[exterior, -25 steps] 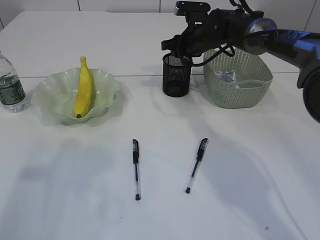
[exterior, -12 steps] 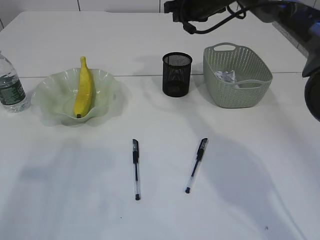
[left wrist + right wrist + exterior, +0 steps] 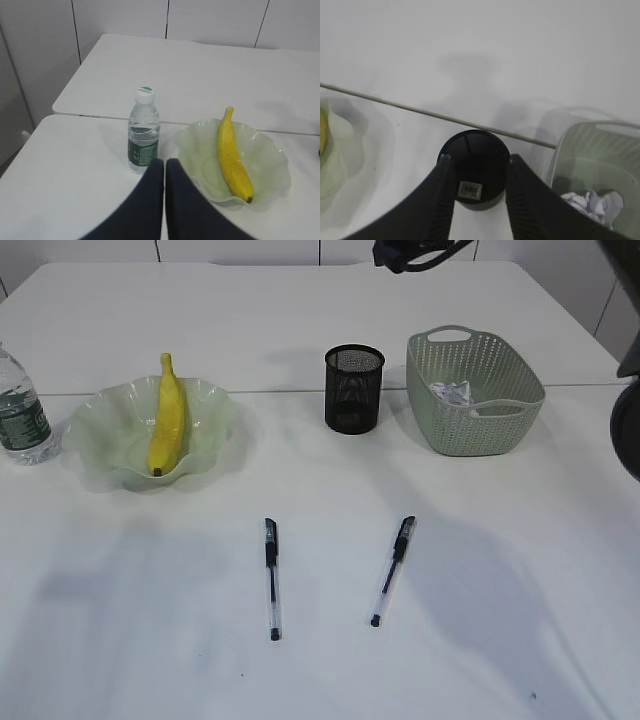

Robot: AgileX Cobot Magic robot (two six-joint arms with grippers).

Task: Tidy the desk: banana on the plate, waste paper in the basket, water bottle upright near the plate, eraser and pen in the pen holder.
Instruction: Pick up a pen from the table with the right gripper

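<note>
The banana [image 3: 165, 425] lies in the pale green plate [image 3: 90, 420]. The water bottle [image 3: 20, 410] stands upright left of the plate. Two pens [image 3: 271, 578] [image 3: 392, 570] lie on the table in front. The black mesh pen holder [image 3: 354, 388] stands beside the green basket [image 3: 475, 390], which holds waste paper [image 3: 452, 392]. My right gripper [image 3: 478, 159] is open and empty, high above the pen holder [image 3: 472, 150]. A small white barcoded block [image 3: 470, 189], apparently the eraser, lies inside the holder. My left gripper [image 3: 164, 162] is shut and empty, in front of the bottle [image 3: 144, 132] and the plate [image 3: 270, 170].
A seam between two white tables runs behind the holder and basket [image 3: 250, 392]. Only a dark part of the right arm [image 3: 410, 252] shows at the top edge of the exterior view. The left arm is out of that view.
My right arm has risen from the pen holder's rim and almost left the top of the exterior view. The pens, banana, bottle and basket have not moved.
</note>
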